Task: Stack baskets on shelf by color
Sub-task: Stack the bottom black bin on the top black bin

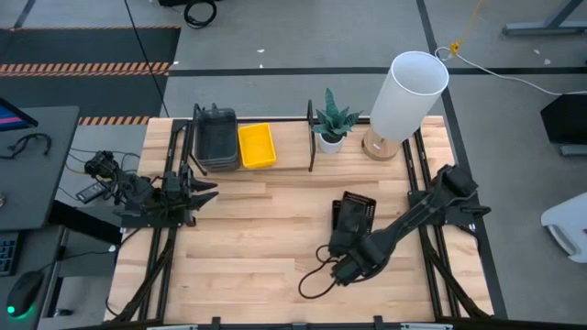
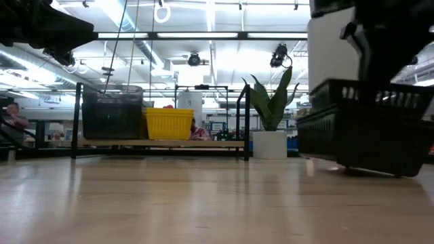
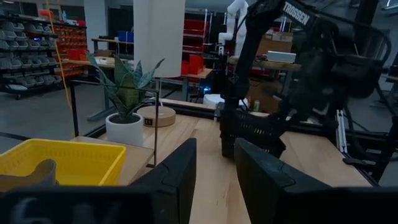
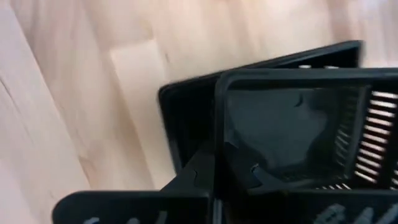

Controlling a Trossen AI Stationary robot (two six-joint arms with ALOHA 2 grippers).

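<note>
Baskets of black mesh (image 1: 354, 218) sit on the tabletop (image 1: 257, 247), and your right hand (image 1: 353, 240) is closed on the rim of the upper one. On the shelf (image 1: 284, 168) you see the dark grey stack (image 1: 215, 137) just beside the yellow basket (image 1: 256, 145). Your left hand (image 1: 204, 189) waits open near the shelf.

table (image 1: 266, 238): pale smooth wood | yellow basket (image 1: 256, 146): glossy plastic | lamp shade (image 1: 408, 95): matt white
</note>
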